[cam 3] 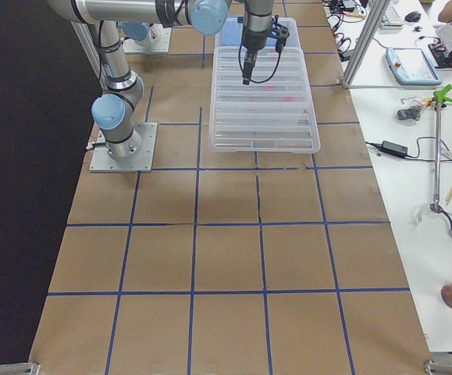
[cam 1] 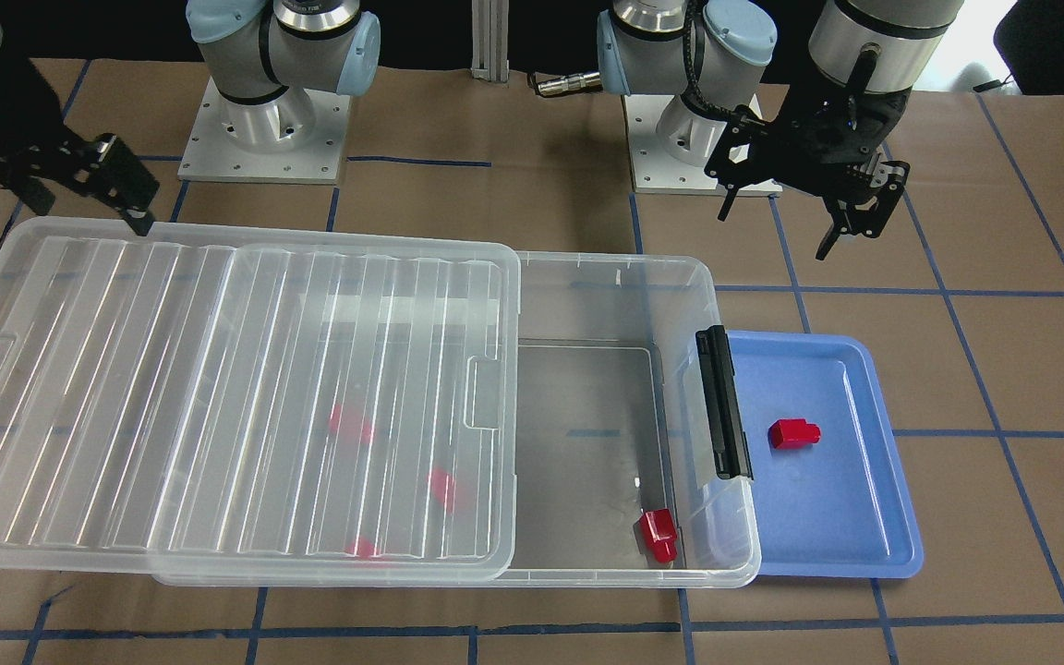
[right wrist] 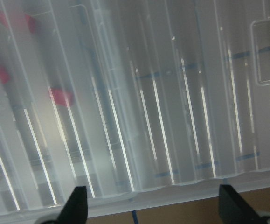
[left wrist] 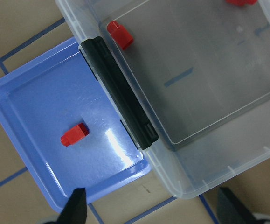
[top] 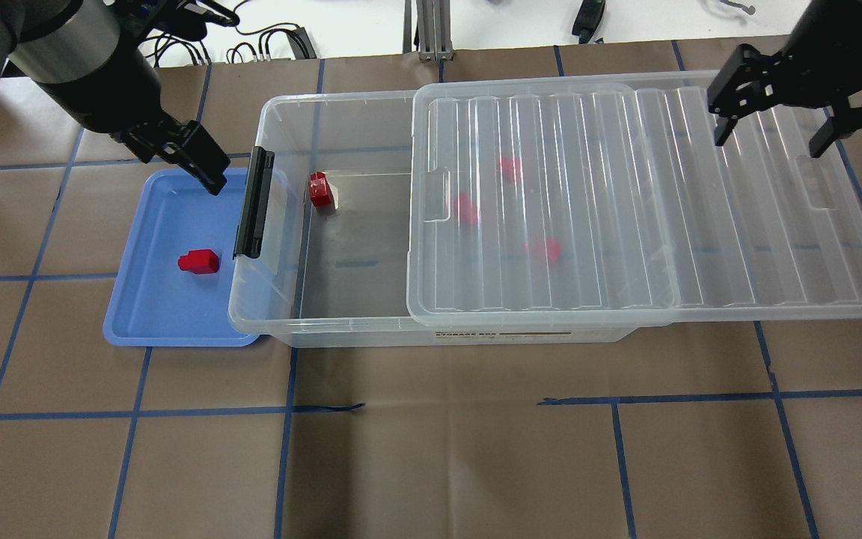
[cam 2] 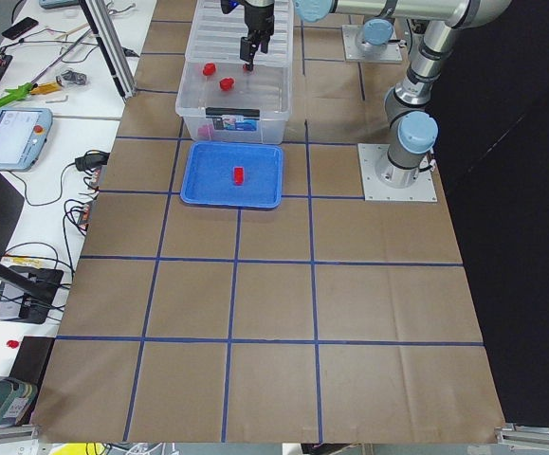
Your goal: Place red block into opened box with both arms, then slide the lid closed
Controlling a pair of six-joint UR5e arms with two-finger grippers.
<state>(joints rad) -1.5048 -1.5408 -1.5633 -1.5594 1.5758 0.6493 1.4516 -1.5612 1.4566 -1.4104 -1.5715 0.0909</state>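
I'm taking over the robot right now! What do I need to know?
Left gripper open, empty, raised near the tray.
Right gripper open, empty, above the lid's outer end.
Lid covers part of the box; latch end open.
One block on the tray, a second block in the box's open end, three red blurs under the lid.
Done: four blocks boxed. Left: tray block into box, slide lid shut.
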